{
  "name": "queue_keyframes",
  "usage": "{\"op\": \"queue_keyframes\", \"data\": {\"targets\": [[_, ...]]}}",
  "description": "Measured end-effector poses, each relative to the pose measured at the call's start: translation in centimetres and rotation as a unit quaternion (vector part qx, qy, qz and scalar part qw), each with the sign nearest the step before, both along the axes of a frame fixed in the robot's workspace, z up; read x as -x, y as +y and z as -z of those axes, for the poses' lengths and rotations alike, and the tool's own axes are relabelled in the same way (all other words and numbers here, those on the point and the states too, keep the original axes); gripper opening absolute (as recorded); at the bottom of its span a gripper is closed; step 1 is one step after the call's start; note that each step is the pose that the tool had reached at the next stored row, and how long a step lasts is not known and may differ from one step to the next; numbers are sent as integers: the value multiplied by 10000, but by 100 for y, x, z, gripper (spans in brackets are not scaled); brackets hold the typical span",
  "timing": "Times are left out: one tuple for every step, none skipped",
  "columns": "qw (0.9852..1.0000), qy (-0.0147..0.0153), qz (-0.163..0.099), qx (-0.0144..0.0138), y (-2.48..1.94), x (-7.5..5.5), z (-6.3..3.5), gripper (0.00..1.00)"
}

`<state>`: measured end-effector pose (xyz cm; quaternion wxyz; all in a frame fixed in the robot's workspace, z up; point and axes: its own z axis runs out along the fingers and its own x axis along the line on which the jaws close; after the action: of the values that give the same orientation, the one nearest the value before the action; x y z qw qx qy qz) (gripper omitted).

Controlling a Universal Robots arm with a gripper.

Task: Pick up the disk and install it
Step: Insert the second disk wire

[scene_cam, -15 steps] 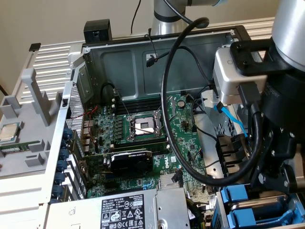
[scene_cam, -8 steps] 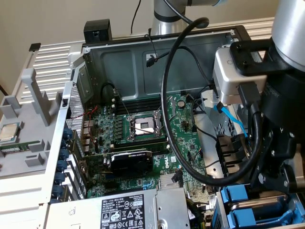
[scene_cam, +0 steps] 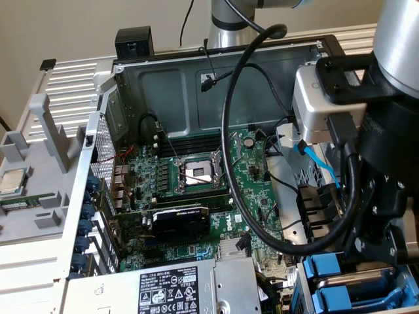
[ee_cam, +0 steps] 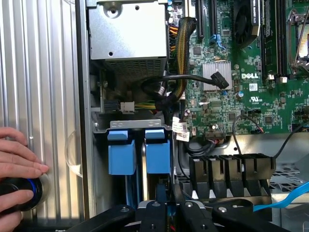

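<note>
The disk [ee_cam: 158,153] stands on edge in the drive bay at the corner of the open computer case, its blue carrier front beside a second blue-fronted carrier [ee_cam: 120,151]. My gripper [ee_cam: 165,209] sits right over the disk's near edge, jaws drawn close together with a strip of blue between them, so it looks shut on the disk's carrier. In the exterior view my gripper [scene_cam: 370,258] hangs low at the exterior view's right, just beside the blue carrier fronts [scene_cam: 326,267]. Its fingertips are hidden there by the arm and cables.
A person's hand [ee_cam: 17,154] rests on a black knob with a blue ring [ee_cam: 19,193] outside the case wall. The grey power-supply box [ee_cam: 126,29] borders the bay. Black cables [ee_cam: 169,92], a black slotted bracket [ee_cam: 231,169] and a blue cable [ee_cam: 285,198] crowd the motherboard [scene_cam: 249,176] side.
</note>
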<state>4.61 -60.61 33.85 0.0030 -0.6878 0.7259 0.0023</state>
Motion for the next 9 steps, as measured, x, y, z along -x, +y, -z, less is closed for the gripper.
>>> {"op": "queue_keyframes", "data": {"targets": [[10000, 0, 0, -1, 0, 0, 0, 17], [10000, 0, 0, -1, 0, 0, 0, 17], [10000, 0, 0, -2, 0, 0, 0, 17], [10000, 0, 0, -2, 0, 0, 0, 17], [10000, 1, -1, -3, 0, -1, 0, 17], [10000, 0, -1, -4, 0, -1, 0, 17], [10000, 0, -1, -5, 0, -1, 0, 17], [10000, 0, -1, -6, 1, -1, -1, 17], [10000, 0, -1, -6, 1, -1, -2, 17]]}}
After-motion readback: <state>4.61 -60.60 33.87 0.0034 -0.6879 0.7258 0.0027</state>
